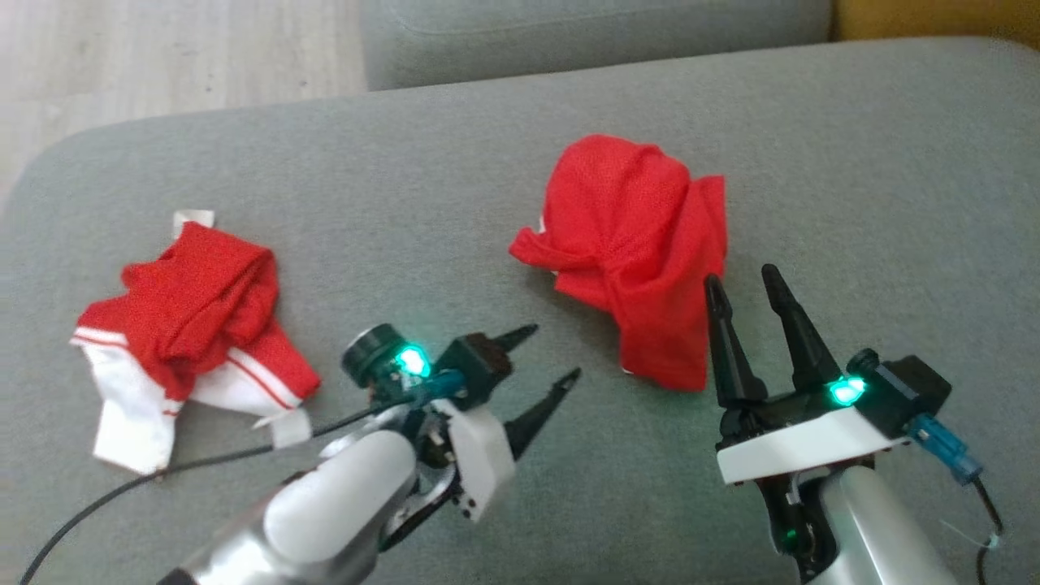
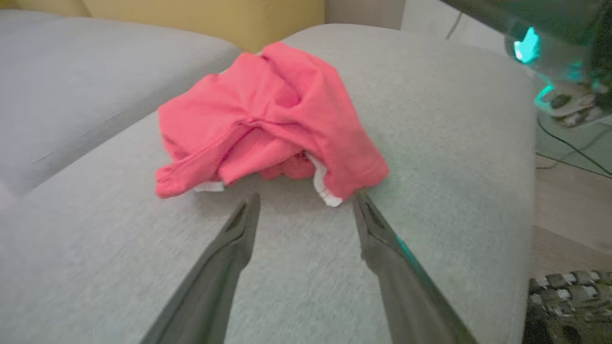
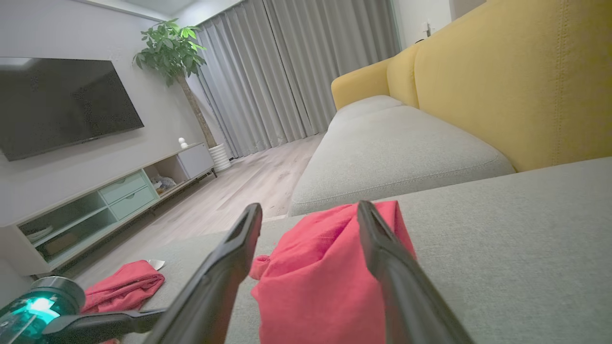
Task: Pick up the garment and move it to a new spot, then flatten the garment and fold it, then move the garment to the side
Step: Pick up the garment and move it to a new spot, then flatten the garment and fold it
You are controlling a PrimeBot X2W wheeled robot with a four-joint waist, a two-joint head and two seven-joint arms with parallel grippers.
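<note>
A living room's broad grey fabric sofa cushion (image 1: 845, 146) serves as the work surface, with a mustard-yellow sofa back (image 3: 507, 81) behind it and pale wood floor beyond.

The crumpled red mesh garment (image 1: 638, 244) lies bunched in a heap at about 1 o'clock in the head view, unflattened and unfolded, apparently the piece to be picked up first. A second red-and-white striped garment (image 1: 187, 325) sits well apart at 9 o'clock, out of the way of both arms.

The robot's right hand (image 1: 741, 276) rises from 5 o'clock, its two dark fingers spread wide and holding nothing. They straddle the heap's near right edge, the inner fingertip right at the cloth; whether it touches cannot be told. That stance suggests a pinch on the hem at this corner.

The left hand (image 1: 554, 352), at 6 o'clock, is turned toward 3 o'clock. Its jaws likewise gape and are empty, aimed at the garment's near left flap and white-trimmed edge, the tips just short of the cloth.

With one hand at each end, the pair look set for a two-point lift, which would let the cloth hang open rather than stay balled. The loose folds could slip from a shallow pinch.
</note>
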